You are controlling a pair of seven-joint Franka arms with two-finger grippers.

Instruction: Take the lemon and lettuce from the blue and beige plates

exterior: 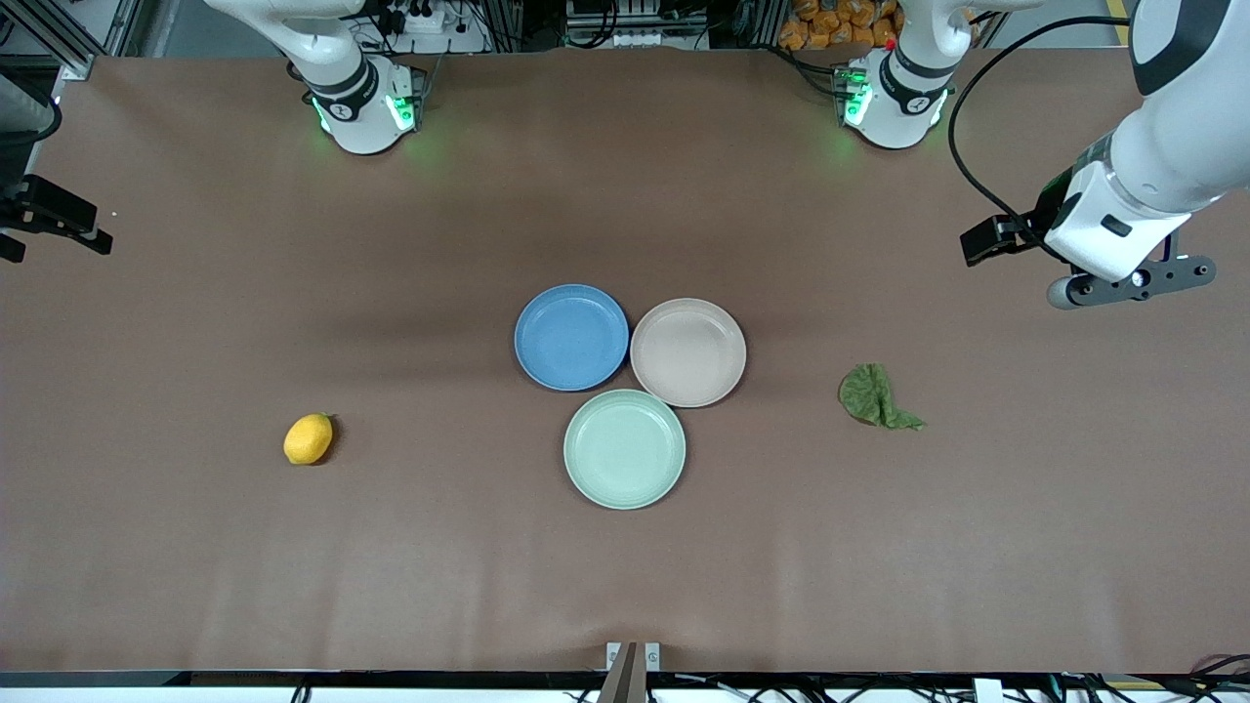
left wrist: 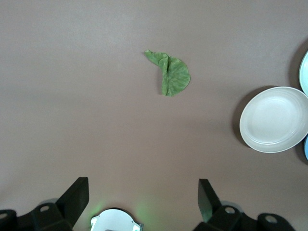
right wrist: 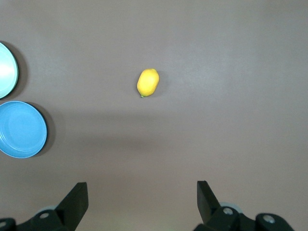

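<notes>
Lemon (exterior: 309, 438) and lettuce (exterior: 875, 396) both lie on the bare counter (exterior: 625, 576), not on the blue plate (exterior: 571, 337) or beige plate (exterior: 687, 351), which sit empty and touching at mid-counter beside a mint-green plate (exterior: 624, 448). Lemon rests toward the right arm's end, lettuce toward the left arm's end, its pointed tail aimed away from the plates. The left pincer (left wrist: 143, 196) hangs over its end of the counter, fingers apart; the right pincer (right wrist: 142, 197) likewise hangs apart, lemon ahead of it
</notes>
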